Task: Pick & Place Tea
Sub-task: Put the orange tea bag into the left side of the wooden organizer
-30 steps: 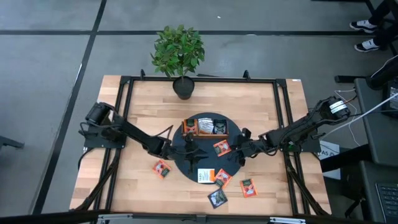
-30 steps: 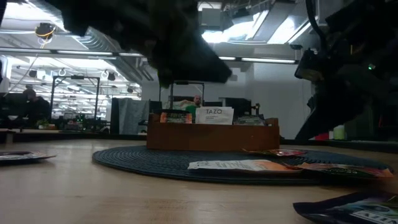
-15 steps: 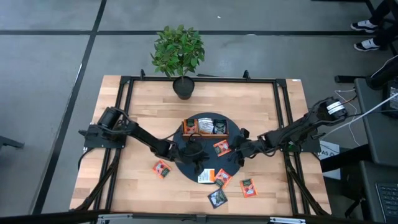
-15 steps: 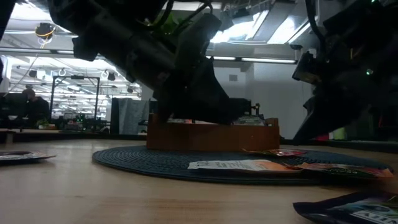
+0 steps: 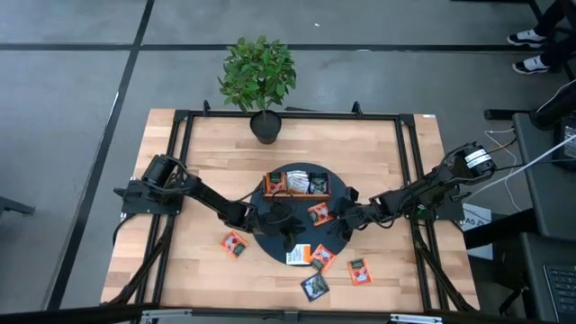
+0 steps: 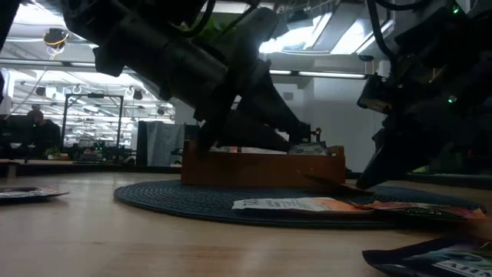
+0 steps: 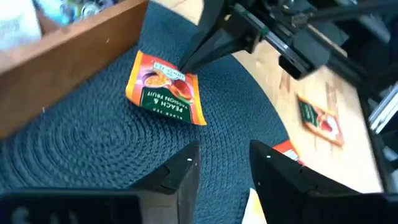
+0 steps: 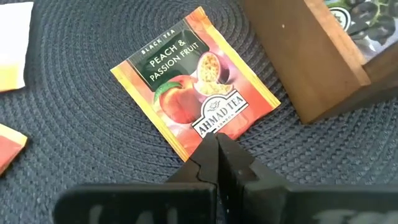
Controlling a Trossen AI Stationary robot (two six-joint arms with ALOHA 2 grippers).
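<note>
- The right gripper [image 8: 217, 144] was low over the round dark mat [image 5: 270, 241], next to the wooden tray [image 5: 297, 192].
- Its two fingers were pressed tight together, and their tips touched the edge of an orange peach tea bag [image 8: 194, 81]. I could not tell if a bit of the bag was pinched between them.
- That peach tea bag lay tilted on the mat, just beside a corner of the tray.
- The left gripper [image 7: 222, 163] hung over the mat too, near the same peach tea bag [image 7: 166, 88]. Its fingers were spread apart with nothing between them.
- From the left arm's camera, the right gripper [image 7: 186, 66] came down from the far side and touched the bag's edge.
- The tray already had some tea bags [image 5: 297, 183] standing in it.
- More tea bags lay loose: a white one [image 5: 296, 255] and an orange one [image 5: 322, 257] at the mat's front edge, and an orange one [image 5: 234, 243] on the bare table [image 5: 198, 153] near the left arm.
- Two more sat on the table in front of the mat, one orange [image 5: 359, 270] and one dark [image 5: 315, 286].
- A potted plant [image 5: 259, 76] stood at the far edge of the table.
</note>
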